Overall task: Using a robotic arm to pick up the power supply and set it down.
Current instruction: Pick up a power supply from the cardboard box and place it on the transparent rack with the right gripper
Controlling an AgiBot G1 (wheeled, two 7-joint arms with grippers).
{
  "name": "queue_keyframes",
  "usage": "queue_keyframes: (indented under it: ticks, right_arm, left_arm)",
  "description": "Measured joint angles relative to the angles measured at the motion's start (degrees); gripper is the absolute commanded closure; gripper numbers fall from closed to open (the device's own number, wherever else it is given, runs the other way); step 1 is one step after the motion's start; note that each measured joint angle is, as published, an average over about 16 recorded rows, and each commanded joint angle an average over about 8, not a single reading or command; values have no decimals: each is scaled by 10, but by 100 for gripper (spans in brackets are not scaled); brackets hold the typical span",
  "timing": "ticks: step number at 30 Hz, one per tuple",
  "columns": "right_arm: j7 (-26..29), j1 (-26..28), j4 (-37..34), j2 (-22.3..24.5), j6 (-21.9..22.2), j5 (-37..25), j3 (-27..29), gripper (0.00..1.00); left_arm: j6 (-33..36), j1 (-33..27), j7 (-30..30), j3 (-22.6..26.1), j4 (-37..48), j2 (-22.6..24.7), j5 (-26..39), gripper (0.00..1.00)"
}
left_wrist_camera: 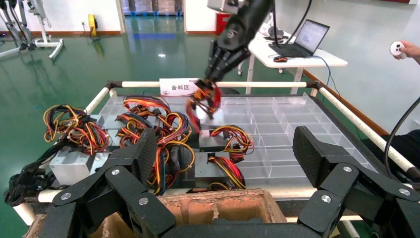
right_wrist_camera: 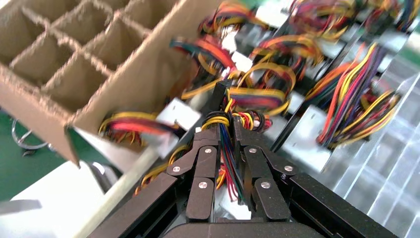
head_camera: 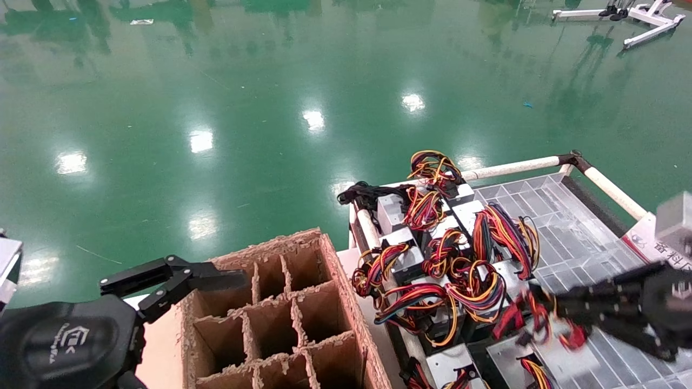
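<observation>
**Right gripper clenched on a power supply's cable bundle, above the tray**

The right gripper [head_camera: 532, 319] reaches in from the right, its fingers pointing left toward the cardboard divider box [head_camera: 281, 313]. The right wrist view shows the fingers [right_wrist_camera: 205, 163] pinched together on a bundle of coloured wires [right_wrist_camera: 229, 148]. The lifted power supply [left_wrist_camera: 208, 106] hangs just beneath them, over the near right part of the clear plastic tray [head_camera: 562, 227]; motion blur hides which way its body lies. It sits at the fingertips, so the right arm is the nearer one. The box lies to its left, beyond the remaining supplies [head_camera: 432, 254]; the set-down probably means travel leftward. The left gripper [head_camera: 178, 281] hangs spread wide at the box's left edge, holding nothing.
</observation>
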Motion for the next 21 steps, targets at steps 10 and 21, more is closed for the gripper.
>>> queue_keyframes:
  ticks: [10,21]
  right_arm:
    - [19,54,-24,-16,-1,9,-34,100]
    - [33,57,-50,3,13,54,-52,100]
  left_arm:
    - [0,0,0,0,0,0,0,0]
    - [0,0,0,0,0,0,0,0]
